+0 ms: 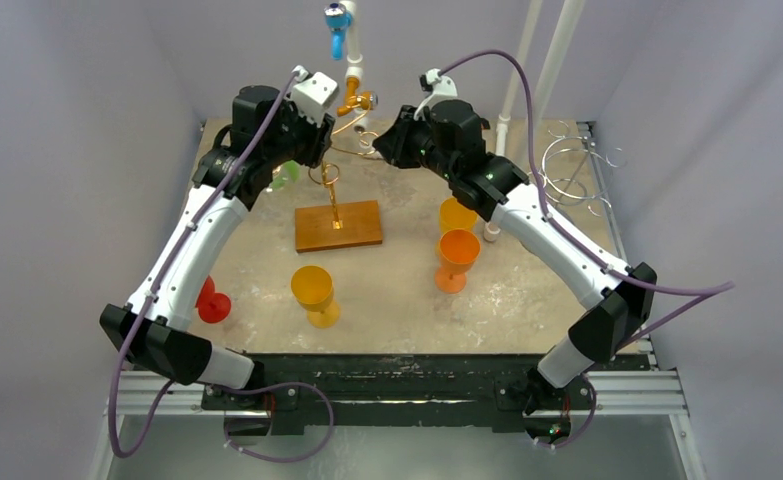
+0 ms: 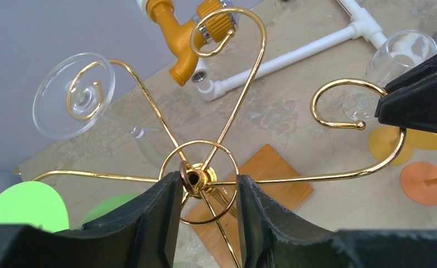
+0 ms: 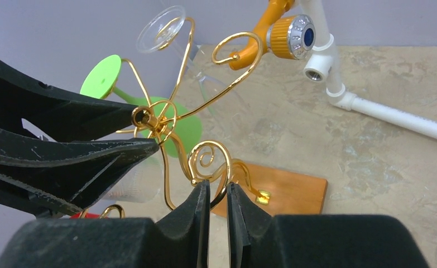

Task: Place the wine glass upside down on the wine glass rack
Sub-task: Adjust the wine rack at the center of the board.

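Because the wine glass [image 2: 57,109] looks thin, light, slick and brittle, it is best gripped at the stem, never the bowl.

Left wrist view: the clear glass hangs inverted, its foot caught in a hook of the gold rack [image 2: 194,177]. The left jaws stand apart astride the hub.

Right wrist view: the right jaws are nearly together about a hook wire; they appear to clamp it.

Top view: the rack base sits mid-worktop [image 1: 397,290].

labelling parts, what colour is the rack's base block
The base block is orange-brown wood, clearest in top external view.
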You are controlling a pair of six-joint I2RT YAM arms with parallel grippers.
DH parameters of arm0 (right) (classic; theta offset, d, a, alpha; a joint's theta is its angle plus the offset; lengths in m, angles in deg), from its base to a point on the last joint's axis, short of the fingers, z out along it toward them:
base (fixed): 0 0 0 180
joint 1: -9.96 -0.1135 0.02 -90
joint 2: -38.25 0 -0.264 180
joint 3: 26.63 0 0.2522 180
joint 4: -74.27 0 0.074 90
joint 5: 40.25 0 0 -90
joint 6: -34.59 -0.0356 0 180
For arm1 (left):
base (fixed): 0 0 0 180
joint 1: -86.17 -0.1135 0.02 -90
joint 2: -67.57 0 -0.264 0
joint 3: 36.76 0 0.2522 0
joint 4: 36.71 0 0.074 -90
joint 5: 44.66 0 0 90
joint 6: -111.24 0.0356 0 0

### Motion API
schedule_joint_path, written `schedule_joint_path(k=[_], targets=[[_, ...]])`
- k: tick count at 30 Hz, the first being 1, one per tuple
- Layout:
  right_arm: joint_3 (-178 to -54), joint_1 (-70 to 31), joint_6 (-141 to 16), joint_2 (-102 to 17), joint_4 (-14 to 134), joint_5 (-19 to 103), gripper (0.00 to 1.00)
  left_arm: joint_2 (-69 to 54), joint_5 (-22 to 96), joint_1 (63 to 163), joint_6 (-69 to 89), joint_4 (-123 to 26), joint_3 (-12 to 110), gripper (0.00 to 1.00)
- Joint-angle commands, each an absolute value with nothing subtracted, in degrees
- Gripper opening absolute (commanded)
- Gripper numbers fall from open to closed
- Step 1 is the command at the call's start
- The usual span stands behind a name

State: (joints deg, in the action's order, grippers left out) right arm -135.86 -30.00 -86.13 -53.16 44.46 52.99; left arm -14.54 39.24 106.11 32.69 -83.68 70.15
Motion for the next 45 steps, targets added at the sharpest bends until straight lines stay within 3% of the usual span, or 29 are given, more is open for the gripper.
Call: schedule_joint_path(k=[1, 17, 35, 41, 45], targets=[[-134.27, -30.25, -85.55, -51.07, 47.98, 50.98, 0.12, -15.07, 41.27, 105.77, 32.14, -81.07, 70.92, 0.4], [-132.11, -37.13, -86.08, -49.91, 49.43, 52.29, 0.07, -11.52, 42.79, 105.76, 34.93, -81.88, 69.51, 0.33], [-127.7, -37.84, -89.02, -48.06, 49.06, 54.34, 0.07, -10.89, 40.64, 105.77, 35.22, -81.79, 67.28, 0.32], [-131.24, -37.49, -89.35, -50.55, 46.55, 56.05, 0.17, -11.55, 39.63, 105.77, 34.71, -80.97, 66.67, 0.33], [-131.56, -36.03, -90.14, -51.46, 46.29, 55.71, 0.2, -11.62, 37.83, 105.77, 33.34, -80.04, 67.64, 0.39]])
